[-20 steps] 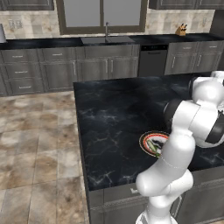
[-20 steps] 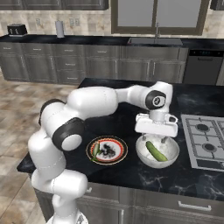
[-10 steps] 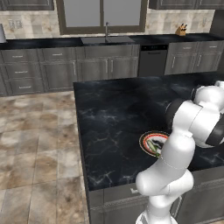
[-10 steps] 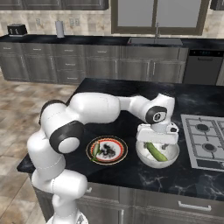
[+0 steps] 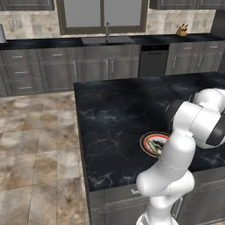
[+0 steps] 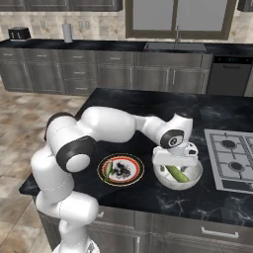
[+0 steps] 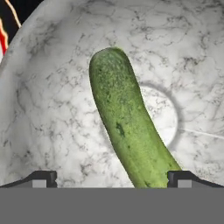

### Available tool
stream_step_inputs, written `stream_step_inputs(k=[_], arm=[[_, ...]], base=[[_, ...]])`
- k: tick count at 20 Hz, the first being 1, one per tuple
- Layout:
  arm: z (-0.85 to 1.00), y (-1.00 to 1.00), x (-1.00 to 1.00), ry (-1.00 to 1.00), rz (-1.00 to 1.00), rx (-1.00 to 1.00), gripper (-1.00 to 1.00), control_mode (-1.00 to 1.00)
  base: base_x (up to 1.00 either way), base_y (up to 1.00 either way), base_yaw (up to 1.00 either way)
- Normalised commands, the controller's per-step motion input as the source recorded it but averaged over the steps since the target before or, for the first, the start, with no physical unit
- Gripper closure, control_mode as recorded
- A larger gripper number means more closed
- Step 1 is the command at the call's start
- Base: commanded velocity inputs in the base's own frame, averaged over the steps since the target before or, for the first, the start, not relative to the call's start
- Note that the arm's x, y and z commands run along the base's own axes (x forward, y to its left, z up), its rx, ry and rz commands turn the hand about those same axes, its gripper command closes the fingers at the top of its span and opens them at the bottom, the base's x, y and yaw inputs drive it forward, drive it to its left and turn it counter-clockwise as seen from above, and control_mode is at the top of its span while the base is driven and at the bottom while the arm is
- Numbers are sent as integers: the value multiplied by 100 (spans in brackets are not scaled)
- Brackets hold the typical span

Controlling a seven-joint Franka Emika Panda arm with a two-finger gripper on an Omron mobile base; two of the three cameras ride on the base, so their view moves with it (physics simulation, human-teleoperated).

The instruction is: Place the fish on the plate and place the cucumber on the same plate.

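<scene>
Green cucumber (image 7: 131,131) in white bowl (image 7: 52,109), open hand (image 7: 111,179) above

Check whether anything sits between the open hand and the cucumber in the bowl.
Nothing visible does. The hand hangs open just above the cucumber, which lies bare in the white bowl, one end between the fingertips.

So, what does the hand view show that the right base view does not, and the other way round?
Hand view alone: the open gripper with a tip on each side of the cucumber, and the ring in the white bowl's floor. Right base view alone: the fish lying on the plate, the cooktop, the sink. Both: the cucumber lying in the bowl.
</scene>
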Motion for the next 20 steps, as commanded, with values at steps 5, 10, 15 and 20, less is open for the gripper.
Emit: stream_step_inputs(k=[5, 10, 15, 20], arm=[[-2, -22, 23, 0, 0, 0, -100, -100], [-7, -35, 0, 0, 0, 0, -100, -100], [-8, -2, 0, 0, 0, 0, -100, -100], [0, 3, 0, 0, 0, 0, -100, -100]], base=[[0, 0, 0], [0, 0, 0], [0, 0, 0], [0, 0, 0]])
